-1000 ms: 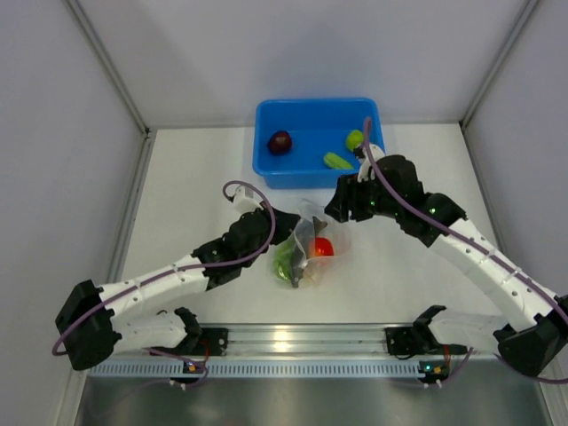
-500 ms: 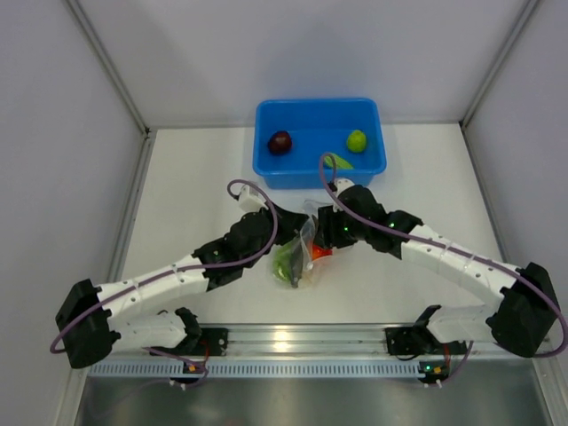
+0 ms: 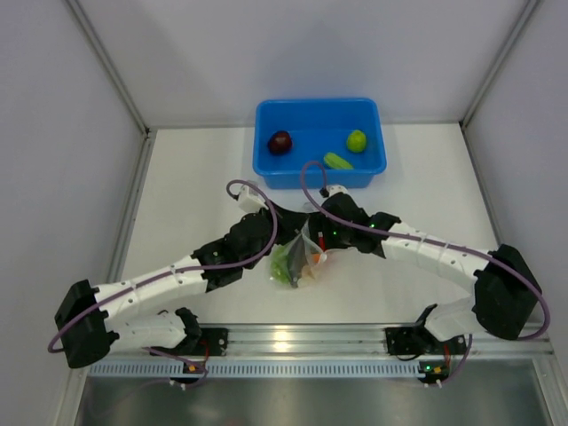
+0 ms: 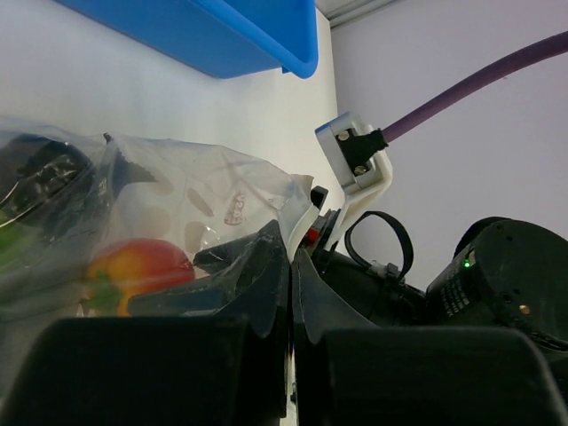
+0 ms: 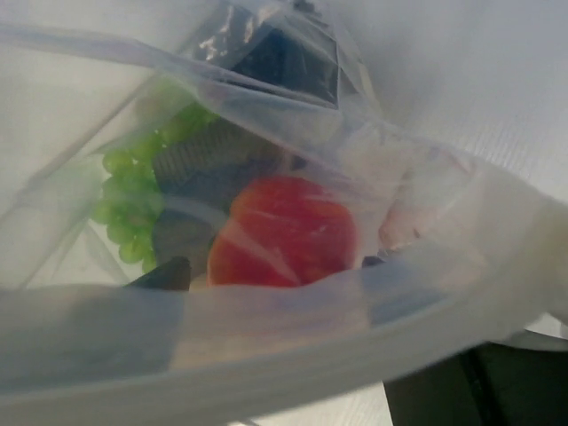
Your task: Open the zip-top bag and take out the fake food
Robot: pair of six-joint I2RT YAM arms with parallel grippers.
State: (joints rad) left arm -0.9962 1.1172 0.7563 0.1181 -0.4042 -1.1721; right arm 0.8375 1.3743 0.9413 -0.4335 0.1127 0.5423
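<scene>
Right end effector, spread wide, has swung from bin to zip-top bag, which left end effector pinches.

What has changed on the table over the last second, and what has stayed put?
The right gripper swung away from the blue bin, toward the robot, and came down to the clear bag, close over the red tomato. No visible grab or release. The left gripper stayed pinched on the bag's edge; the three toy pieces in the bin did not move.

No legible text anywhere, faint printed mark on the zip-top bag, too blurred to read
</scene>
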